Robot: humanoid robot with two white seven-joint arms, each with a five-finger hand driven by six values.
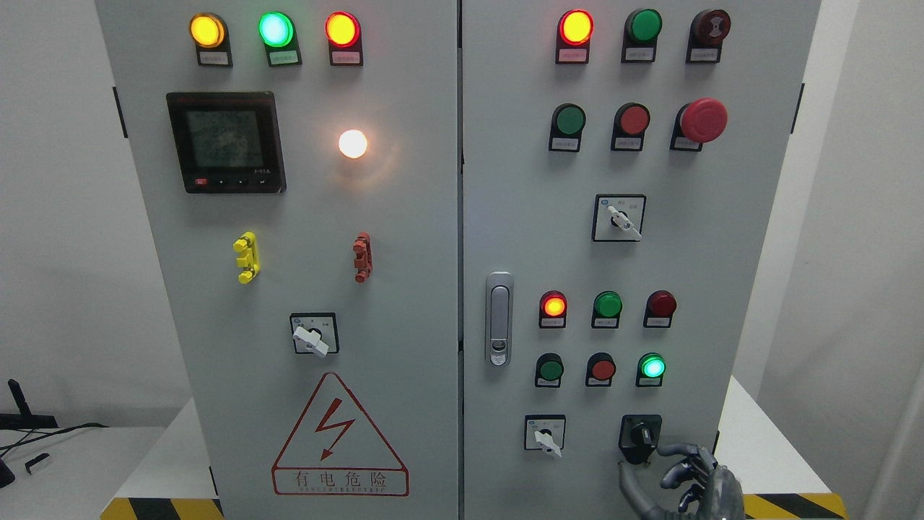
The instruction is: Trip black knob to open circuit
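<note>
A big grey cabinet [404, 238] with two doors fills most of the view. It stands on a white table [155, 462] with yellow and black stripes along the front edge. The right hand [686, 473] comes up from the bottom edge near the cabinet's lower right corner. Its dark fingers [675, 451] are curled a little and spread apart, holding nothing. One fingertip is just beside the black knob [640, 436], which sits low on the right door. A white switch [546, 435] is to the knob's left, with bare door between them.
</note>
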